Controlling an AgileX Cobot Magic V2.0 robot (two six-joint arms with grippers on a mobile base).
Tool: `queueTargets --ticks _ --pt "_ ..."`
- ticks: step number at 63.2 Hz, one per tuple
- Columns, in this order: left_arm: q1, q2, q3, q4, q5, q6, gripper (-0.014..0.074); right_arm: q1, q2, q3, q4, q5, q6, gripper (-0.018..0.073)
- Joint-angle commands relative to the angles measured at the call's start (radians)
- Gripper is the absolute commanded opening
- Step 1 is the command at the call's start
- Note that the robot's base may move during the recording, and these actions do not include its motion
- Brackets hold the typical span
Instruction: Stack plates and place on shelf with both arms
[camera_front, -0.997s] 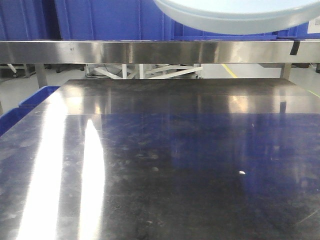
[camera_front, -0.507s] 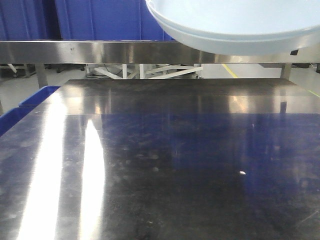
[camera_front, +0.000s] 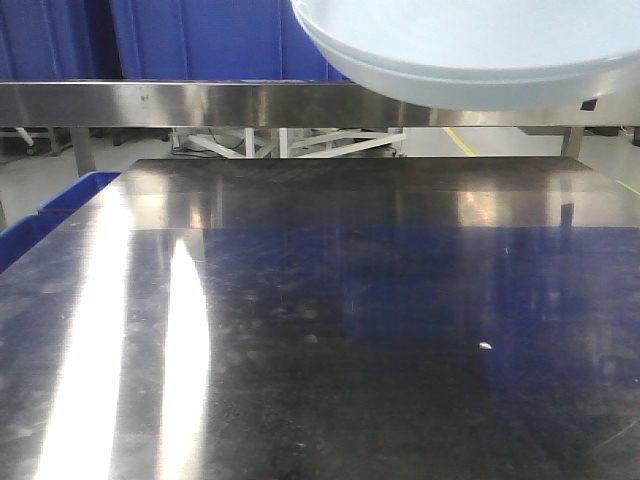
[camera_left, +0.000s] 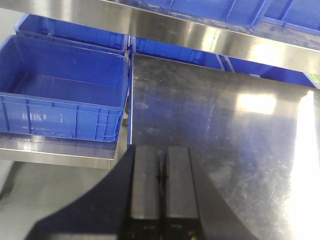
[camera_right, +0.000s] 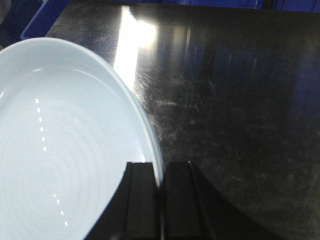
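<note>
One white plate hangs at the top right of the front view, in front of the steel shelf. In the right wrist view the plate fills the left side, held above the dark steel table. My right gripper is shut on the plate's rim, one finger inside and one outside. My left gripper is shut with nothing in it, hovering over the table's left edge. Neither arm shows in the front view.
Blue plastic crates stand on a lower shelf left of the table and more blue crates line the shelf at the back. A blue crate corner sits at the table's left side.
The plate came down and toward the camera between one second and half a second ago, showing its rim; since then it has stayed still.
</note>
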Motion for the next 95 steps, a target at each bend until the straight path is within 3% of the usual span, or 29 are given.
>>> queueTargets --ticks 1,95 --pt "-0.005 -0.004 -0.029 -0.006 -0.076 0.001 0.009 0.001 -0.014 -0.03 0.012 -0.083 -0.007 0.0048" --pt "-0.005 -0.004 -0.029 -0.006 -0.076 0.001 0.009 0.001 -0.014 -0.03 0.012 -0.083 -0.007 0.0048"
